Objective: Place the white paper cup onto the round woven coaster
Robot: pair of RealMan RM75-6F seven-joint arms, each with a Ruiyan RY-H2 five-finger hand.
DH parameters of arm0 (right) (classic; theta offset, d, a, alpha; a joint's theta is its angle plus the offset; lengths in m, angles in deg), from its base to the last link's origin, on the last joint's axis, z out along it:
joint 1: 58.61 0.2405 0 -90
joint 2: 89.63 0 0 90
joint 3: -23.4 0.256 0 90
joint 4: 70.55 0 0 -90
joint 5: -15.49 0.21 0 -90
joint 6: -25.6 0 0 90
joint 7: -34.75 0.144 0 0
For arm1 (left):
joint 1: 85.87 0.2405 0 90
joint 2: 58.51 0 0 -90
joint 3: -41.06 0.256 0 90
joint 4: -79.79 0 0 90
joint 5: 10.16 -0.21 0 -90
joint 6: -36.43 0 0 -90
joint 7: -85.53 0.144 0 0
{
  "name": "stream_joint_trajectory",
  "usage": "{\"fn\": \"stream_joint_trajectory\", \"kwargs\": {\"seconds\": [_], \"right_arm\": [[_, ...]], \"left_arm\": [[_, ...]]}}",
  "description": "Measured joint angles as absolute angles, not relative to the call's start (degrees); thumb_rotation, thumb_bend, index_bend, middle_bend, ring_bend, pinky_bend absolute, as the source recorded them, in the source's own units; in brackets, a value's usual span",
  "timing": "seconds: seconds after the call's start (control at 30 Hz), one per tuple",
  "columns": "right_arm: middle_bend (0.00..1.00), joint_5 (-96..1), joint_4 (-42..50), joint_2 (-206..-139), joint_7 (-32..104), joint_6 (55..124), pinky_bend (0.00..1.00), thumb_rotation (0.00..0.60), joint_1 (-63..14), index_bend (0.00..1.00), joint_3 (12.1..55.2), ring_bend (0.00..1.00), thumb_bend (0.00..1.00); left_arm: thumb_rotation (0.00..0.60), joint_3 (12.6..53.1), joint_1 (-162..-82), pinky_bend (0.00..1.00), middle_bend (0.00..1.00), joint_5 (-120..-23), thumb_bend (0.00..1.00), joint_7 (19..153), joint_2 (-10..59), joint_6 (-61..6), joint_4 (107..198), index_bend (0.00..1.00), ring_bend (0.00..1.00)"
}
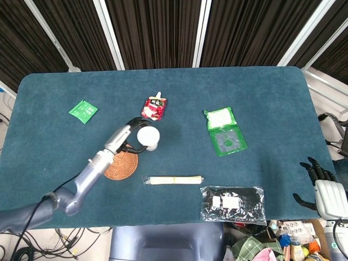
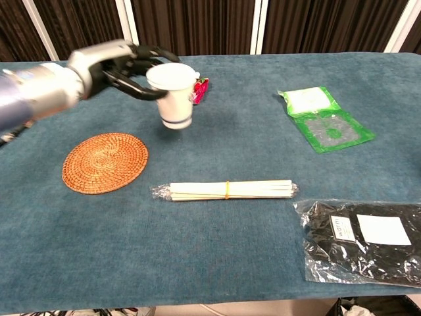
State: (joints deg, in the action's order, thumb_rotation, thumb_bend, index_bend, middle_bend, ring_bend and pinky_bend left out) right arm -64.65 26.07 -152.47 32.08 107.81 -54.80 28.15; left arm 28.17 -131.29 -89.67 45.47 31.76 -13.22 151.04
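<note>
Cup (image 2: pixel 173 92) is light, crushable paper, so go gentle; your left hand (image 2: pixel 125 67) already grips it near the rim, off the table.

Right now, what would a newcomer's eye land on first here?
The left hand gripping the white paper cup, lifted off the table near its back-left middle. Next, the round woven coaster lying bare, nearer the front and left of the cup. The bright green packet at right also stands out.
</note>
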Motion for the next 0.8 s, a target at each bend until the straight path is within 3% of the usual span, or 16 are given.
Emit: {"fn": "stream_joint_trajectory", "kwargs": {"seconds": [0.37,0.8], "right_arm": [[0.05,-64.9,26.1,-152.5,31.6,108.0,0.19,0.600,-54.9,0.18,28.0,0.19,0.10],[0.05,-64.5,26.1,-152.5,31.2,107.5,0.19,0.600,-54.7,0.18,28.0,0.19,0.10]], "left_arm": [[0.600,36.6,-121.7,0.00,0.31,-94.6,0.34,44.2,18.3,-19.8,160.8,0.21,0.00],[0.600,40.5,-118.4,0.00,0.29,-99.4,0.34,33.7,20.9,-24.5,151.0,0.21,0.00]]}}
